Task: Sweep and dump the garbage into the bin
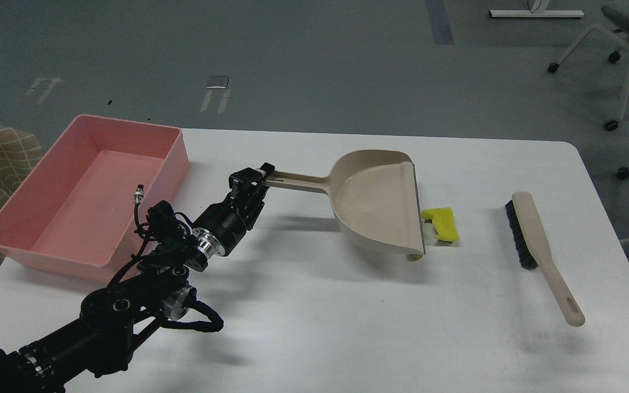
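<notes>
**Dustpan held at the scrap, brush not yet picked up**

From the head camera I see my left gripper (262,176) closed around the tip of the dustpan (375,199) handle, jaws clamped on it from both sides. I hold it far back on the handle, I judge, so the arm stays clear of the pan's mouth. The pan hangs just above the white table (314,327) with its open lip facing right, ready to catch what gets pushed in.

The yellow scrap (441,224) lies just beside that lip, outside the pan. A small tan bit (415,256) peeks out at the lip's near corner; I cannot tell whether it is the second scrap. The brush (538,245) lies further right, untouched, bristles toward the scrap, well placed for a leftward sweep.

The pink bin (17,202) stands at the table's left edge, empty, near my left arm for a short dump.

My right gripper is out of view.
</notes>
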Tool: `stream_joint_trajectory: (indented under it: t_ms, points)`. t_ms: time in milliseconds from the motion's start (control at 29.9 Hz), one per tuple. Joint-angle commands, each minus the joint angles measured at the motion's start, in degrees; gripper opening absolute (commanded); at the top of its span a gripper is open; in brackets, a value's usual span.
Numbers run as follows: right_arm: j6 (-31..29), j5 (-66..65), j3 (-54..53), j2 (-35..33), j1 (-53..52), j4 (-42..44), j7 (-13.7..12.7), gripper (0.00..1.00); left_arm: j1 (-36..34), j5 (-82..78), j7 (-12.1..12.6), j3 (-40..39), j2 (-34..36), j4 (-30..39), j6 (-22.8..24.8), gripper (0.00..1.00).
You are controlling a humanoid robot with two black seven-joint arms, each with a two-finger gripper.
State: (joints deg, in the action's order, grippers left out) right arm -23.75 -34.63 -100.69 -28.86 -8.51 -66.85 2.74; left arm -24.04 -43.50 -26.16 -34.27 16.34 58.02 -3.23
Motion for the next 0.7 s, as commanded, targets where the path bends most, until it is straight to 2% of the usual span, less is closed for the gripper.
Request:
stream_joint_trajectory:
  t_ms: [0,100,201,368,435,502,535,568,669]
  points:
    - [0.20,-10.67,1.20,-3.65,2.79,-2.57,-0.10,1.00,-0.39,-0.27,0.06,0.00,0.45,0.08,-0.02,0.00]
    - [0.11,-25.78,1.38,-4.19,5.16,-4.86,-0.01,1.00,-0.39,-0.36,0.06,0.00,1.85,0.17,0.07,0.00]
    - [0.11,-34.42,1.29,-6.02,7.19,-7.14,0.43,1.00,-0.39,-0.36,0.15,0.00,2.29,0.17,0.25,0.00]
    - [-0.06,-37.26,1.38,-12.00,13.25,-15.40,0.78,1.00,-0.13,-0.45,-0.03,0.00,3.87,0.25,0.86,0.00]
    - [-0.06,-39.10,1.38,-17.18,16.76,-19.44,0.87,1.00,0.05,-0.71,-0.29,0.08,4.75,0.69,1.65,0.00]
    - [-0.15,-42.26,1.55,-23.06,20.10,-22.52,2.61,1.00,0.22,-0.80,-0.91,0.08,5.81,1.74,2.09,0.00]
    - [-0.15,-42.88,1.55,-24.04,20.81,-23.05,3.50,1.00,0.22,-0.80,-1.00,0.08,5.99,1.92,2.09,0.00]
    - [-0.24,-43.76,1.73,-25.27,21.69,-24.28,4.55,0.96,0.31,-0.89,-1.00,0.08,6.25,1.92,2.09,0.00]
    - [-0.24,-47.00,2.86,-25.28,22.22,-25.78,4.65,0.92,0.40,-2.11,-1.08,1.22,6.42,1.84,2.01,0.00]
